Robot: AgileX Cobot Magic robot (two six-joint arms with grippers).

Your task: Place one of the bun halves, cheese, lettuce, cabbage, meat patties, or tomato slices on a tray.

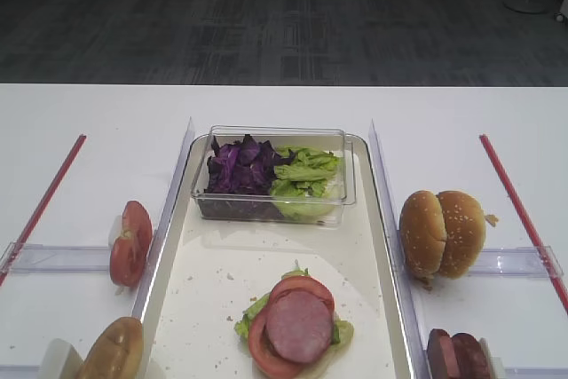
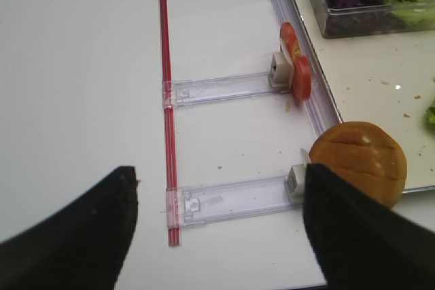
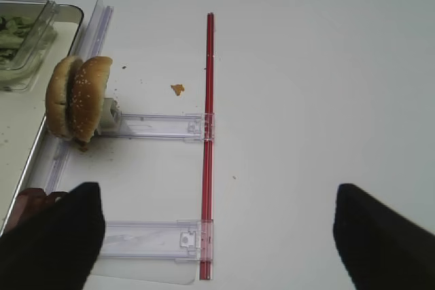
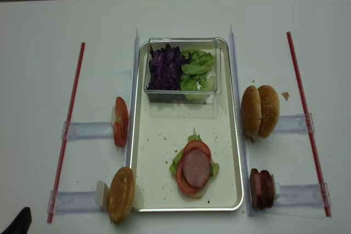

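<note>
A silver-rimmed tray (image 4: 233,152) sits at the center of a white table (image 4: 44,42), carrying at its 6 o'clock end a small stack: a pink meat patty (image 4: 196,168) on a tomato slice (image 4: 186,182) over lettuce leaves (image 4: 176,164). At the tray's 12 o'clock end stands a clear plastic box (image 4: 182,96) with purple cabbage (image 4: 164,68) in its 9 o'clock half and green lettuce (image 4: 197,69) in its 3 o'clock half. Off the tray at 3 o'clock, two sesame bun halves (image 4: 260,111) stand on edge against a clear holder; below them, toward 5 o'clock, more meat patties (image 4: 261,188) stand on edge. At 9 o'clock, upright tomato slices (image 4: 120,121) lean beside the tray rim, and toward 7 o'clock a plain bun half (image 4: 121,194) stands on edge. Red strips (image 4: 68,127) flank the layout on both sides. In the wrist views the right gripper (image 3: 217,236) and the left gripper (image 2: 221,232) hover over the table with jaws spread wide apart, nothing between them.
</note>
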